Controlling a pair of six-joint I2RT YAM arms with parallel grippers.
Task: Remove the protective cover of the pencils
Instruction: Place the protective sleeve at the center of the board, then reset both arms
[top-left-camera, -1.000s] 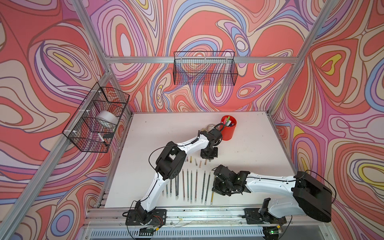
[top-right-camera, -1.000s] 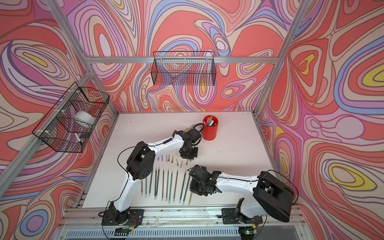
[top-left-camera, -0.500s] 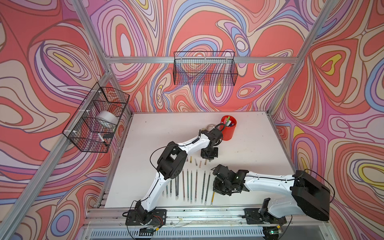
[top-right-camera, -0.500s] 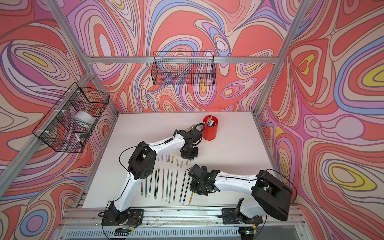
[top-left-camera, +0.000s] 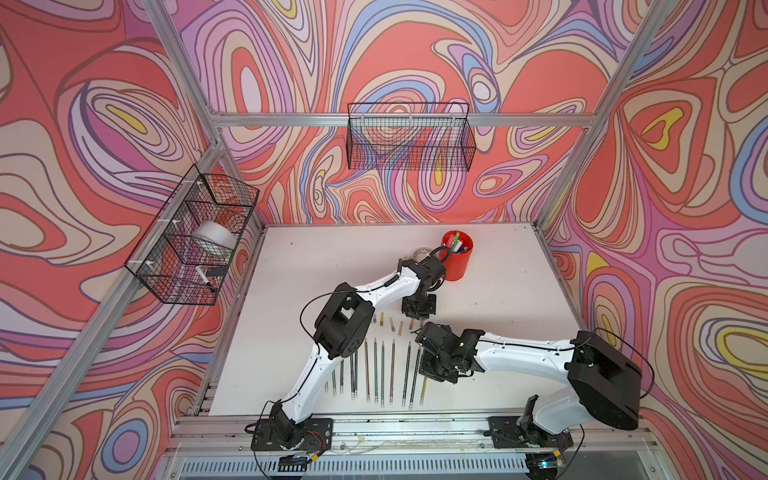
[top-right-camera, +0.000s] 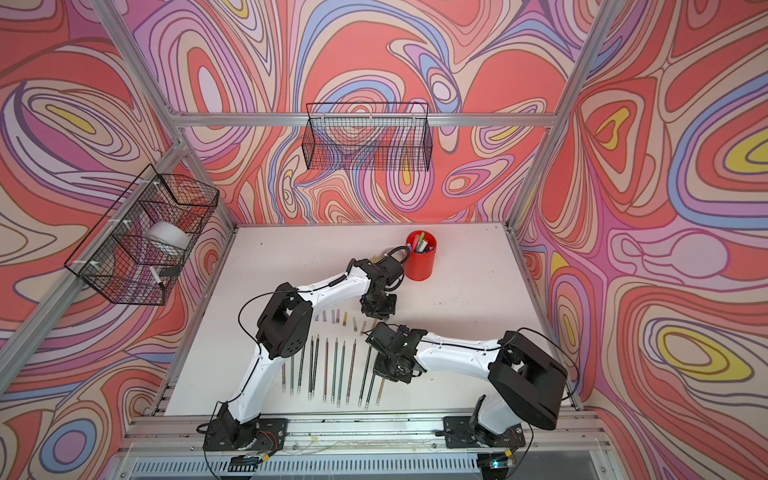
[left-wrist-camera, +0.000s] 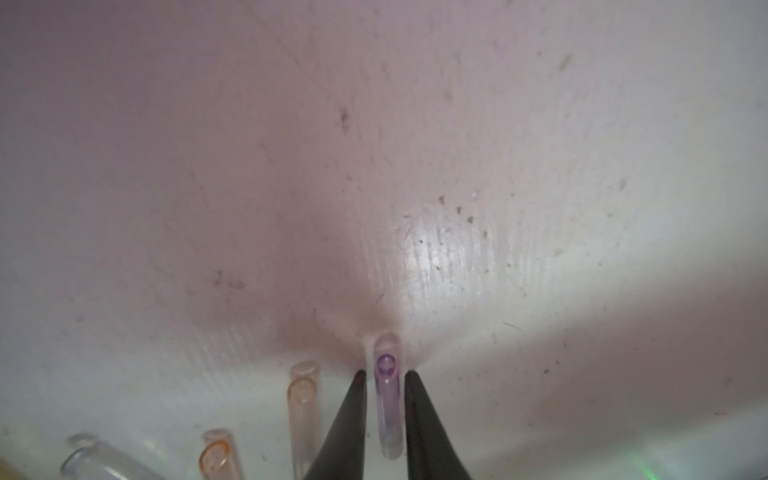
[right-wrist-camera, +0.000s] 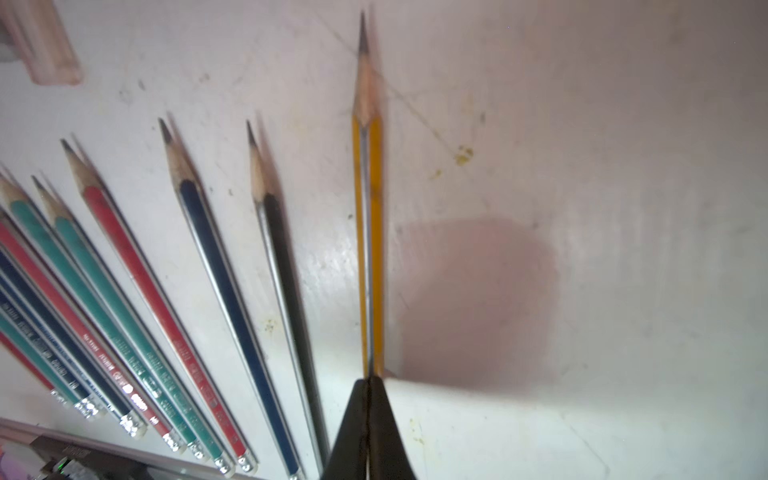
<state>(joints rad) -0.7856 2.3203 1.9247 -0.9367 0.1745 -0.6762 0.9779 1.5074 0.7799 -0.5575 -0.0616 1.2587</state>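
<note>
Right fingers (right-wrist-camera: 353, 424) clamp the yellow pencil (right-wrist-camera: 370, 249) by its shaft, beside the pencils (top-left-camera: 382, 370) near the front edge of the counter (top-left-camera: 324, 266). Left fingers (left-wrist-camera: 428, 436), barely parted, flank a cap (left-wrist-camera: 388, 399). Judged light, stiff, slippery; grip mid-shaft.

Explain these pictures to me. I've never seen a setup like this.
A left arm and a right arm, both robots, stand at a white table. The two wide pictures look down from overhead; the two close-ups come from a camera on each arm's wrist. On the table lie a row of pencils, several small clear caps and a red cup of markers. The left claw stands slightly open around a purple-tinted cap lying on the table. The right claw is shut on a yellow pencil.
</note>
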